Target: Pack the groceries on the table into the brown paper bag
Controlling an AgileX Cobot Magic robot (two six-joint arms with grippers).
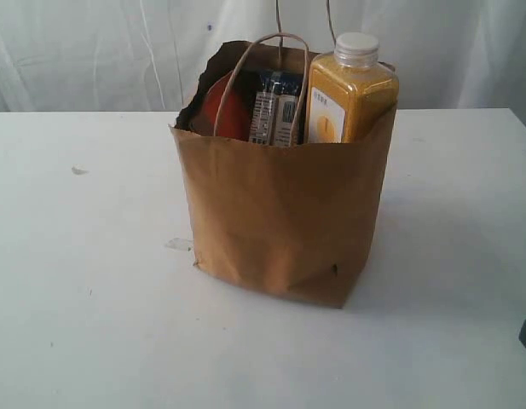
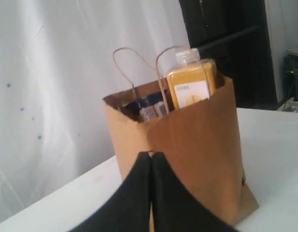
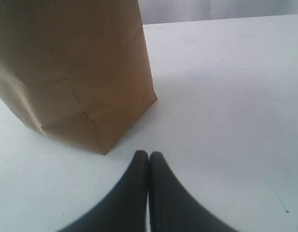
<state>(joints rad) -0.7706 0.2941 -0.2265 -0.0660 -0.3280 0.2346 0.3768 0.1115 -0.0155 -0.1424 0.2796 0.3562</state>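
Standing upright near the middle of the table [image 1: 92, 298] in the exterior view, the bag [image 1: 280, 204] has its mouth open and its handles [image 1: 263, 60] looping above the rim. Inside, on the right, the bottle [image 1: 352, 94] stands upright, its cap [image 1: 356, 47] and shoulders clear of the rim. Just beside it on the left is a packet [image 1: 275, 111] with blue and grey stripes, and further left an orange-red shape [image 1: 228, 111] that I cannot identify. The tabletop around the bag carries only a small mark [image 1: 78, 170] to the left, and a white curtain [image 1: 92, 51] hangs behind. Neither gripper can be made out here. In the left wrist view, the left gripper [image 2: 151, 155] is closed, its dark fingers pressed together with nothing between them. It sits in front of the bag [image 2: 197, 140]; whether it touches the paper cannot be told. The bottle [image 2: 191, 84] and packet [image 2: 151, 108] show above the rim, with a dark frame [image 2: 226, 38] behind. In the right wrist view, the right gripper [image 3: 149, 154] is likewise closed and empty, over bare table [image 3: 226, 96], near a bottom corner of the bag [image 3: 71, 63] but apart from it.
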